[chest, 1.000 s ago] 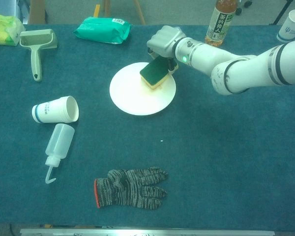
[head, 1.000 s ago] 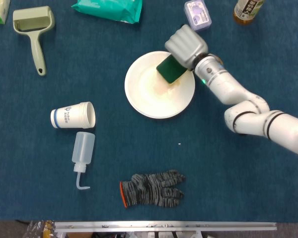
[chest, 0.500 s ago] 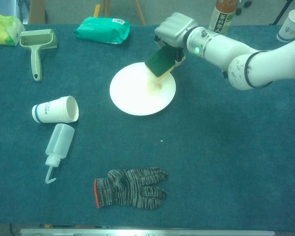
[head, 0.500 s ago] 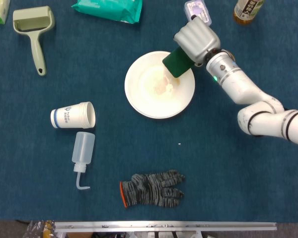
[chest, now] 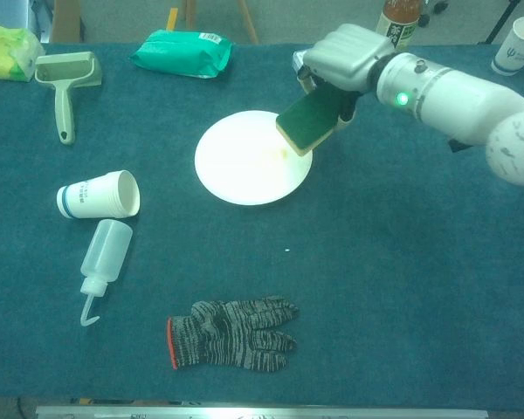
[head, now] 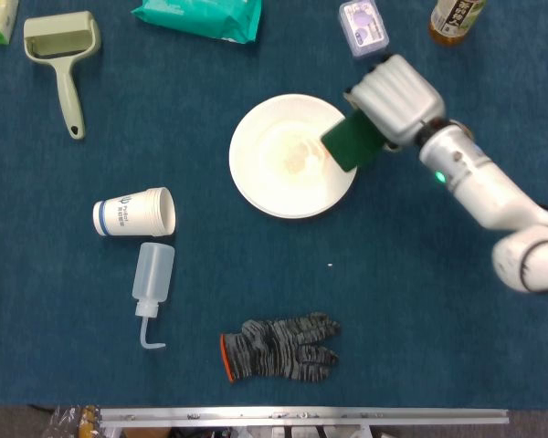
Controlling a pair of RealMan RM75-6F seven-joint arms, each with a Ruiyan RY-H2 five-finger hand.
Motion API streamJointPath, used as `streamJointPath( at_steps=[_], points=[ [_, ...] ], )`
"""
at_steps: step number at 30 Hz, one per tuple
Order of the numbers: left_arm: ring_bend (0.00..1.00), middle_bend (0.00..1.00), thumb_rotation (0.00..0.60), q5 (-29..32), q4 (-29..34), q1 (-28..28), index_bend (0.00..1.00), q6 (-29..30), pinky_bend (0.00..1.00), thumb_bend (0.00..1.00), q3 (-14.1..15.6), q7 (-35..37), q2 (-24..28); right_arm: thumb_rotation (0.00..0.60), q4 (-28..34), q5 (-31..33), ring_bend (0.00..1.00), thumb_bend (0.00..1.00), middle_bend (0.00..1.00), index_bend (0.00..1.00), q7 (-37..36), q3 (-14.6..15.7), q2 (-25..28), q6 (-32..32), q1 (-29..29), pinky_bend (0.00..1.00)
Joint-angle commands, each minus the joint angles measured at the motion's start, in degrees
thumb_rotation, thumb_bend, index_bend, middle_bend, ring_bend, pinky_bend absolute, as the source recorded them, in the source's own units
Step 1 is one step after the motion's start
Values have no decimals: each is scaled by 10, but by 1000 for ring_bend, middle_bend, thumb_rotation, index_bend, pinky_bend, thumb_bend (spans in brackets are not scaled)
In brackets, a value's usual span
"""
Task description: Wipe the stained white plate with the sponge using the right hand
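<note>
The white plate (head: 274,187) (chest: 236,175) lies mid-table with a faint yellowish stain near its centre. My right hand (head: 397,99) (chest: 345,54) grips the green and yellow sponge (head: 352,143) (chest: 310,120), which hangs tilted over the plate's right rim, lifted off the plate's surface. The hand sits above and to the right of the plate. My left hand appears in neither view.
A paper cup (head: 135,213) lies on its side left of the plate, a squeeze bottle (head: 152,278) below it. A knit glove (head: 279,349) lies near the front edge. A lint roller (head: 64,55), a green packet (head: 201,16), a small box (head: 363,25) and a drink bottle (head: 455,18) line the back.
My right hand has lifted the sponge off the plate's centre and carried it right, over the plate's right rim. The stain is now uncovered.
</note>
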State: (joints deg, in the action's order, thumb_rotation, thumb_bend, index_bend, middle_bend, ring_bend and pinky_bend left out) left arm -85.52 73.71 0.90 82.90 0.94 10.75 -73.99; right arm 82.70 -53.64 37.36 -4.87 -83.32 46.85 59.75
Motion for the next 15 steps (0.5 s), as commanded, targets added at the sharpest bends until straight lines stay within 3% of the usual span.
streamJointPath(
  at_steps=[1,7,15],
  points=[
    [76,41,600,-2,8,-3,229,-1,161,464,0,-8,1,600,64,-29,456,21,604,521,13,33,42,43,-37,344],
    [76,40,600,-4,20,-7,229,-4,161,463,1,-22,3,600,122,-49,457,20,604,521,17,69,69,63,-73,344],
    [76,40,600,-3,27,-9,229,-5,161,464,2,-30,4,600,123,-46,457,20,604,521,33,107,60,44,-96,344]
  ],
)
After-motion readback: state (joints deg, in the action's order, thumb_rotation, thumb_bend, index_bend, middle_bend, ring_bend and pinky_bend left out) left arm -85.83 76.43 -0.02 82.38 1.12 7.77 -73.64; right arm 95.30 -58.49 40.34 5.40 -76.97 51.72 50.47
